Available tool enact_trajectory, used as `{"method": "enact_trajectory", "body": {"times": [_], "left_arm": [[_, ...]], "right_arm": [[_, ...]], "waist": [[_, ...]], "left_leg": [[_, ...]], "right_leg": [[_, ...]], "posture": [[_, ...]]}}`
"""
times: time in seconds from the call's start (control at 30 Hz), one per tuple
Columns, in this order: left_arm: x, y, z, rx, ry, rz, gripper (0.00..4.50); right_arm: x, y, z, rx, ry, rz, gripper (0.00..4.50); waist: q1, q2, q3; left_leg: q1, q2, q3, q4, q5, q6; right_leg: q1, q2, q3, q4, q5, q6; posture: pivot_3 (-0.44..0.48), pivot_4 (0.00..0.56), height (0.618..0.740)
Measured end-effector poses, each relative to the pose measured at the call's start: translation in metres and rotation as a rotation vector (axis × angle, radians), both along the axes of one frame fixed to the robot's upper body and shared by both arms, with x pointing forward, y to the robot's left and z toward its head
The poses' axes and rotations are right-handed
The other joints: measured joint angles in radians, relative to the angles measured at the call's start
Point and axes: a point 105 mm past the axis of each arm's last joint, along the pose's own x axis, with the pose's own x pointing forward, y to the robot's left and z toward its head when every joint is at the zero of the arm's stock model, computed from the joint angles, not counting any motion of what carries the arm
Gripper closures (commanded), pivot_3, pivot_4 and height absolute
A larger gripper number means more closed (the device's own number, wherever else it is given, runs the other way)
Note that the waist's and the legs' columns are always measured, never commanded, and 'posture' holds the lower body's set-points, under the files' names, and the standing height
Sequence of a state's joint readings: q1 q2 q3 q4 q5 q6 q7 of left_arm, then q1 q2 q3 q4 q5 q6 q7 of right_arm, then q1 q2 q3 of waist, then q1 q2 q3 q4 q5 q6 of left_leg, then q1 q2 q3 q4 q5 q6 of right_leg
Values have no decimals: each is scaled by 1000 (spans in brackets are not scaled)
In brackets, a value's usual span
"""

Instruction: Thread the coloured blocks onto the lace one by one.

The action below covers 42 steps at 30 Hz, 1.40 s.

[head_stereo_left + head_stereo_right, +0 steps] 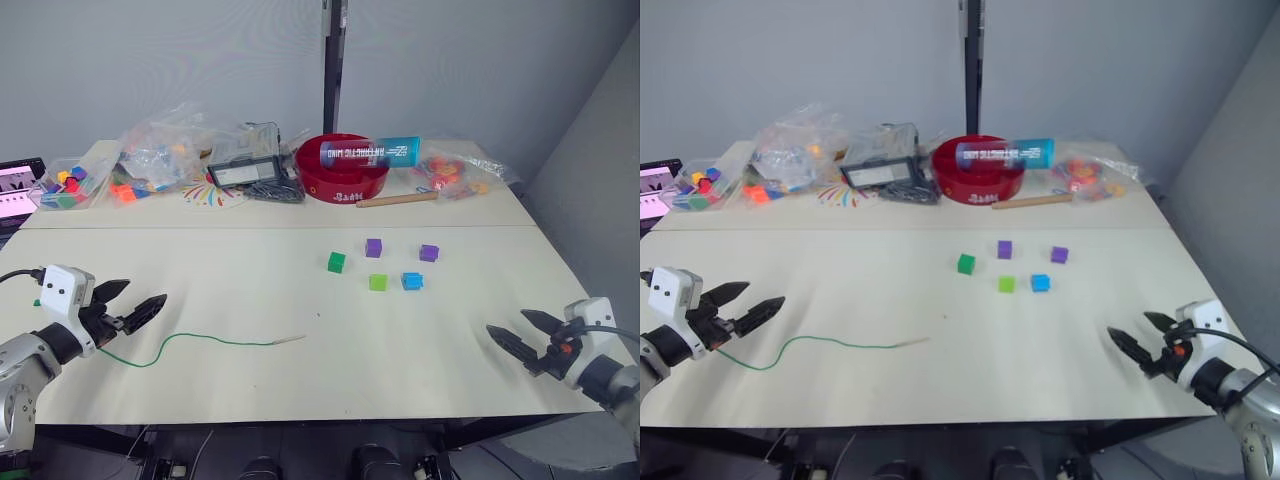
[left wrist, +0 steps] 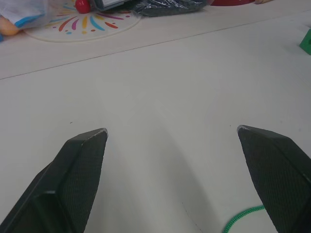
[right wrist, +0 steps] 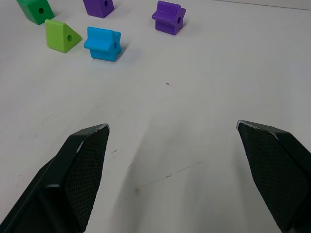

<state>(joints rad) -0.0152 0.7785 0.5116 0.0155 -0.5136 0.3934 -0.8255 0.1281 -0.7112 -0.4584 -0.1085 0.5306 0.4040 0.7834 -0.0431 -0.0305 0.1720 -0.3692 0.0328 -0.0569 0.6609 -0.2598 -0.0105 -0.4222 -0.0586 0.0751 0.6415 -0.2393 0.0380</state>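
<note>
Five coloured blocks lie loose right of the table's middle: a dark green one point(image 1: 336, 262), two purple ones point(image 1: 373, 247) point(image 1: 429, 253), a light green one point(image 1: 378, 283) and a blue one point(image 1: 412, 281). The lace point(image 1: 200, 340), a thin green string, curves across the front left of the table, its pale tip point(image 1: 293, 339) pointing right. My left gripper point(image 1: 144, 292) is open over bare table behind the lace, holding nothing. My right gripper point(image 1: 507, 321) is open and empty near the front right edge. It points at the blocks, with the blue block point(image 3: 103, 43) nearest.
Along the back stand a red bowl point(image 1: 342, 170) with a tube point(image 1: 370, 152) lying across it, clear bags of coloured pieces point(image 1: 160, 150) point(image 1: 455, 172), a wooden stick point(image 1: 398, 200), a grey device point(image 1: 243, 170) and a colourful round mat point(image 1: 215, 193).
</note>
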Motion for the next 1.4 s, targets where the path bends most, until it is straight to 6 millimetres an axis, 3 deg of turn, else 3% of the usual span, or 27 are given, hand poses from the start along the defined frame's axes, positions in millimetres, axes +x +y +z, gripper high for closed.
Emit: {"method": "enact_trajectory", "body": {"times": [0.27,0.43,0.57,0.83,1.03,1.3,1.4], "left_arm": [[-4,-11,-13,-26,37,-45,0],[-4,-45,-14,-35,66,-216,0],[-8,-86,-23,-12,160,-470,0],[-7,-139,-34,125,195,-822,0],[0,-154,-58,180,219,-878,0],[9,-169,-64,226,199,-912,0],[11,-170,-65,252,200,-919,785]], "right_arm": [[4,11,1,39,-15,44,60],[10,45,14,105,-39,217,60],[7,80,24,121,21,456,60],[-8,121,34,77,99,730,60],[-10,125,36,54,81,732,60],[-13,127,32,48,77,690,60],[-14,127,33,44,72,674,0]], "waist": [[-1,0,0],[0,0,0],[0,0,0],[4,0,0],[4,0,0],[8,0,0],[12,1,0]], "left_leg": [[0,0,0,0,0,0],[0,0,0,0,0,0],[0,0,-1,0,0,0],[-1,0,-1,0,0,0],[-1,0,-1,0,0,0],[0,-1,-1,1,0,0],[0,-1,-1,1,0,0]], "right_leg": [[0,0,0,0,0,0],[0,0,0,1,0,0],[0,0,0,1,0,0],[0,0,-1,0,0,0],[0,0,0,0,0,0],[1,0,0,0,0,0],[1,0,0,1,0,0]], "posture": [[0,150,731],[0,150,731],[0,150,731],[0,150,731],[0,150,731],[0,150,731],[0,150,731]]}}
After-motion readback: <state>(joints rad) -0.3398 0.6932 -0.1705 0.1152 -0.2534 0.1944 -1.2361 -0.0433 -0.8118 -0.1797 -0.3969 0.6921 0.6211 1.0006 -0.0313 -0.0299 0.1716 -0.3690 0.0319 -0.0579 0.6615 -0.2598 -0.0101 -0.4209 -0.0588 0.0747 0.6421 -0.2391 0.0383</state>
